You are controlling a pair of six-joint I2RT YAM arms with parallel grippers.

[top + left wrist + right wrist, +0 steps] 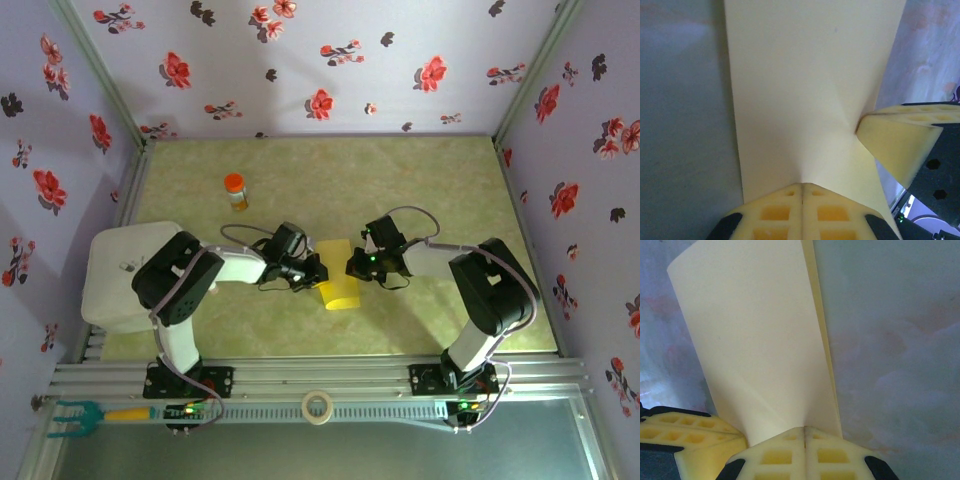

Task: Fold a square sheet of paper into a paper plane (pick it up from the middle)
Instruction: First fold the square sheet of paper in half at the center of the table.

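grip: pinched on square sheet of paper (338, 287) by left gripper (314, 271) and right gripper (356, 266), opposite edges | place: centre, between them, seemingly doubled over | tip: keep edges flush before creasing

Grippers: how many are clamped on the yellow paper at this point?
2. The left gripper is shut on the left side of the paper. The right gripper is shut on its right side. They face each other across the sheet.
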